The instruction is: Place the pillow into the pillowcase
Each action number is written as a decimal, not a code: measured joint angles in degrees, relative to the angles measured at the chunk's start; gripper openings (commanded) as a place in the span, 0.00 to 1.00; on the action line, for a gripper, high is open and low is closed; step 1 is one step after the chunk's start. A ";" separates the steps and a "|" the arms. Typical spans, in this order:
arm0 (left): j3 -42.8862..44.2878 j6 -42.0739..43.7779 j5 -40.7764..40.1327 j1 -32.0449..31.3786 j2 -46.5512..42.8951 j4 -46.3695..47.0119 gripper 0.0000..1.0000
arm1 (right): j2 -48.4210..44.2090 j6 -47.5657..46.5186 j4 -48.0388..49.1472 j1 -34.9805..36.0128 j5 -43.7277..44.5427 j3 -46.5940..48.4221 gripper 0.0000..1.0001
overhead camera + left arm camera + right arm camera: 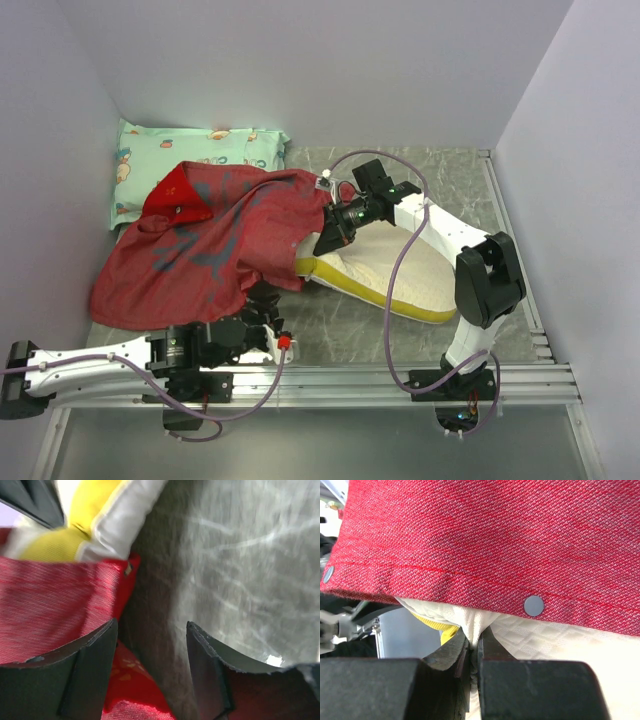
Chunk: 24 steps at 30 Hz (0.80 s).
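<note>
My right gripper (328, 240) is pinched on the pillow (432, 282) edge at the case (210, 250) mouth. The pillow's left end lies under the snap hem, and the rest lies bare on the table (340, 325). My left gripper (151, 626) stands apart and empty beside the case's corner, with bare table to its right.

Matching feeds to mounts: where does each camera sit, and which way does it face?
Top external: above and behind the bases, looking down on the table; left arm, right arm, pillowcase and pillow show.
Left wrist: on the left arm, facing the table past its own open jaws.
Right wrist: on the right arm, close against the pillowcase hem; shut jaws pinch pillow fabric.
Shared: all three show pillowcase and the pillow's yellow band.
</note>
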 measured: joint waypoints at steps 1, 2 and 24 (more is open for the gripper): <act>-1.22 0.85 -0.42 0.24 0.15 0.96 0.63 | 0.00 -0.24 -0.28 0.00 -0.04 0.00 0.00; -2.23 1.64 -0.68 0.55 0.48 2.29 0.63 | 0.00 -0.44 -0.55 0.00 -0.09 0.00 0.00; -9.40 18.43 6.23 16.65 16.15 35.65 0.23 | -0.07 -7.02 -4.90 -0.20 -1.49 -0.92 0.00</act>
